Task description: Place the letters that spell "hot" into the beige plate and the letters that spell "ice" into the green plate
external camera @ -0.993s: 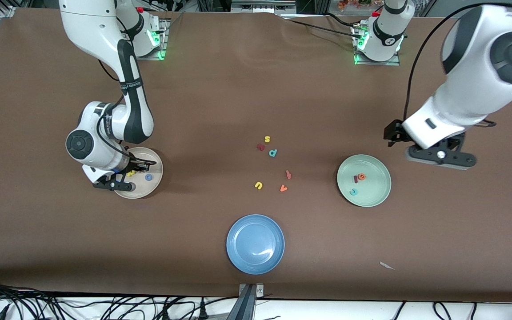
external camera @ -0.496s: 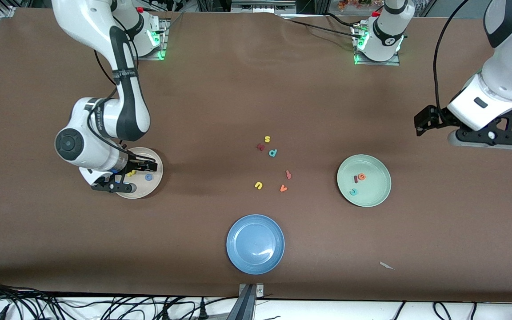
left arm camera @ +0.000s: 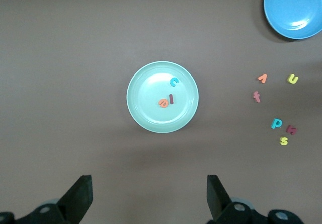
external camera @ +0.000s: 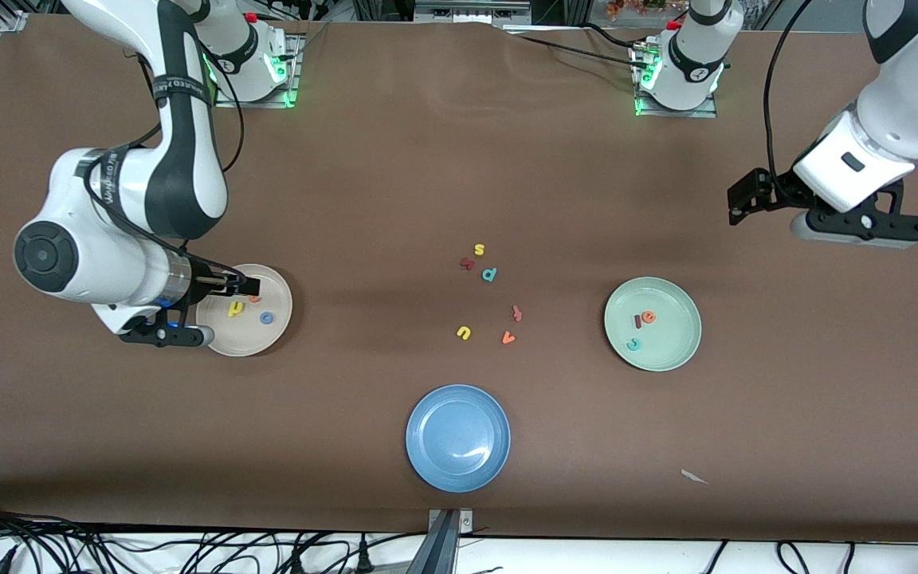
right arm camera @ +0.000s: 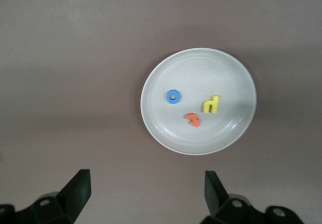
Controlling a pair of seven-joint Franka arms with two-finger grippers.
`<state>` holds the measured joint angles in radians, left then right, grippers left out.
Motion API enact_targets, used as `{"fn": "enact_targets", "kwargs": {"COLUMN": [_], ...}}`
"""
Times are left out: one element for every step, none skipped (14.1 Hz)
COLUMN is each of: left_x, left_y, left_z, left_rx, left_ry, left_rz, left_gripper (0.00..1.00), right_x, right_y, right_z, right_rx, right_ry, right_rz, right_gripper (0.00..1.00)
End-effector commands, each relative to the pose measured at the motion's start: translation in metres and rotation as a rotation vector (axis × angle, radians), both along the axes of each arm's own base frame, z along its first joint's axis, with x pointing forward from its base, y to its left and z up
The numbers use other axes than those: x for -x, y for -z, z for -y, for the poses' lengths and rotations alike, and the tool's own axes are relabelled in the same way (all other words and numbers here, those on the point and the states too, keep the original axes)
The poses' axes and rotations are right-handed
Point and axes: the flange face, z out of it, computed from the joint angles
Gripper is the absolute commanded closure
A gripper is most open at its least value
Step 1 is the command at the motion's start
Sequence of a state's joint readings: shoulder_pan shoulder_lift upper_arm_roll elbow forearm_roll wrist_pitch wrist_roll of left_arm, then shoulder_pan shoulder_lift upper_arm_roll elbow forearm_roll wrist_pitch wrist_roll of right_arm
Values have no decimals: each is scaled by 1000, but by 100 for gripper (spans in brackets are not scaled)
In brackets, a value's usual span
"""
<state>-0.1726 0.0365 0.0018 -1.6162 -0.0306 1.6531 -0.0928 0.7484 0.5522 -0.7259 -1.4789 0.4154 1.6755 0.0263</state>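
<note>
The beige plate (external camera: 272, 336) (right arm camera: 201, 73) holds the yellow h (external camera: 235, 308) (right arm camera: 212, 103), the blue o (external camera: 266, 318) (right arm camera: 173, 96) and the orange t (external camera: 254, 299) (right arm camera: 192, 119). My right gripper (external camera: 162, 335) (right arm camera: 146, 194) hangs open and empty over the table just beside this plate. The green plate (external camera: 674, 351) (left arm camera: 151, 113) holds the dark red i (external camera: 637, 320) (left arm camera: 171, 98), the orange e (external camera: 649, 316) (left arm camera: 163, 103) and the teal c (external camera: 633, 344) (left arm camera: 173, 81). My left gripper (external camera: 857, 227) (left arm camera: 148, 199) is open and empty, high over bare table toward the left arm's end.
A blue plate (external camera: 457, 438) (left arm camera: 294, 7) lies near the front edge. Between the plates lie loose letters: yellow s (external camera: 479, 249), a dark red one (external camera: 467, 263), a teal one (external camera: 489, 274), a salmon one (external camera: 516, 312), yellow u (external camera: 464, 332), orange v (external camera: 508, 338). A paper scrap (external camera: 694, 477) lies nearby.
My right gripper has opened, left the orange t in the beige plate, and risen off toward the right arm's end. The left arm has swung up and away from the green plate.
</note>
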Motion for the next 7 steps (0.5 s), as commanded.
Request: {"fn": "enact_targets", "kwargs": {"left_x": [13, 10, 10, 9, 9, 9, 8], "left_y": [-7, -6, -6, -7, -8, -7, -5], "left_z": [-20, -35, -39, -45, -57, -59, -57], "left_rx": [6, -10, -11, -12, -11, -12, -14], "left_ry": [-17, -11, 16, 12, -8, 4, 9], "left_rz": [18, 19, 20, 23, 23, 19, 11], "left_gripper": [0, 0, 0, 0, 0, 0, 0], "right_x": [-1, 3, 5, 13, 21, 31, 41], "right_y": [-31, -44, -59, -70, -84, -101, -117], "right_z": [19, 24, 34, 49, 64, 71, 77], "right_rx": [-21, -5, 18, 15, 7, -4, 4], "right_ry": [-38, -77, -89, -75, -57, -55, -64], "right_rz": [-20, -8, 10, -3, -17, -26, -38], "right_gripper": [0, 0, 0, 0, 0, 0, 0]}}
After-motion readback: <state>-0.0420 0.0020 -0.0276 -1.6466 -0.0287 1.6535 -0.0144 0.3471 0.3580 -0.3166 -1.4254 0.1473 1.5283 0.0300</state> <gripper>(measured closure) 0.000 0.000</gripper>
